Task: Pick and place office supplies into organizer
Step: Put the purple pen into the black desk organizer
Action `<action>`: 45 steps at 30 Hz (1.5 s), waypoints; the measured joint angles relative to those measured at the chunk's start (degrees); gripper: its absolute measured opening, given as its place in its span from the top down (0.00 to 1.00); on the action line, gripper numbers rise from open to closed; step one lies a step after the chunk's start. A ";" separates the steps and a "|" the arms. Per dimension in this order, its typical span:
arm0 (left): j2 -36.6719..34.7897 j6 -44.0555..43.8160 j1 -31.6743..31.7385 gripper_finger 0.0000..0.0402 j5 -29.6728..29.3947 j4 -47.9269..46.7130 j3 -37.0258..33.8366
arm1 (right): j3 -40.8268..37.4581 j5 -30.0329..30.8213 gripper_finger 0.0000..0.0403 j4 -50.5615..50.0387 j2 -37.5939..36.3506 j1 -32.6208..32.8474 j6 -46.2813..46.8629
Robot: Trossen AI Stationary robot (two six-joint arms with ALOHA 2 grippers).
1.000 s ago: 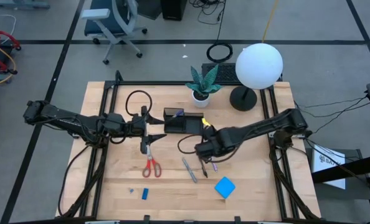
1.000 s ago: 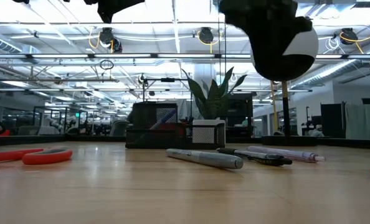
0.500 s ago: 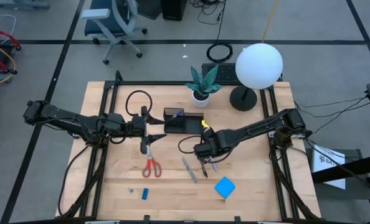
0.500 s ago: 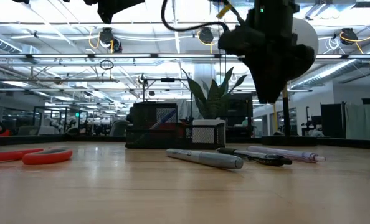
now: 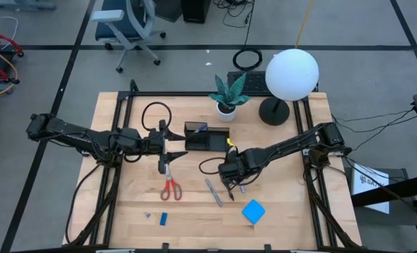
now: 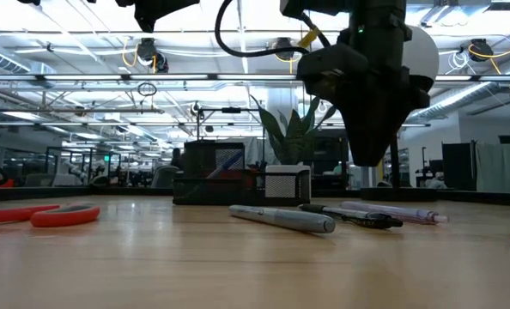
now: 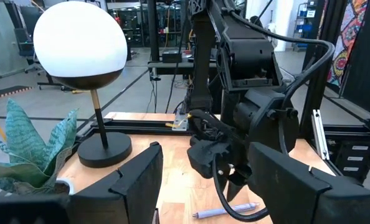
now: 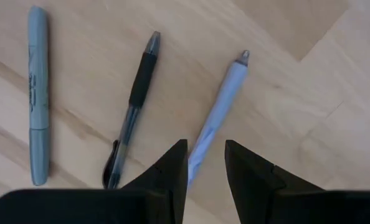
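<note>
Three pens lie side by side on the wood: a grey marker (image 8: 37, 93), a black pen (image 8: 132, 112) and a bluish pen (image 8: 217, 112). My right gripper (image 8: 205, 167) hangs open just above them (image 5: 229, 179), its fingers either side of the bluish pen's near end, clear of the table in the low view (image 6: 371, 154). My left gripper (image 5: 165, 146) waits open, high over the red-handled scissors' (image 5: 170, 187) blade tips. The black organizer (image 5: 207, 138) holds one bluish pen. The blue pad (image 5: 253, 211) and the blue eraser (image 5: 163, 218) lie flat near the front edge.
A white plant pot (image 5: 227, 107) and a globe lamp (image 5: 291, 73) stand behind the organizer at the far edge. My left arm's black wrist cable arcs just left of the organizer. Bare wood shows between the scissors and the eraser.
My right gripper has come down toward the pens and shifted a little toward the table's near edge. In the low view it has dropped from the top of the picture to just above the pens. Nothing on the table has moved.
</note>
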 joint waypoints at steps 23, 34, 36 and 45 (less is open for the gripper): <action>0.00 -1.04 0.00 0.39 0.02 -0.05 0.02 | -0.07 -7.34 0.75 1.12 -0.02 -3.07 -6.12; -0.02 -1.29 0.00 0.39 0.02 -0.37 0.02 | -0.07 -7.61 0.75 1.00 -0.02 -4.29 -7.27; -0.02 -1.29 0.00 0.39 0.02 -0.37 0.02 | -0.07 -7.69 0.75 0.96 -0.02 -4.55 -8.02; -0.02 -1.29 0.00 0.39 0.02 -0.37 0.02 | -0.07 -8.76 0.69 0.75 -0.02 -4.95 -7.90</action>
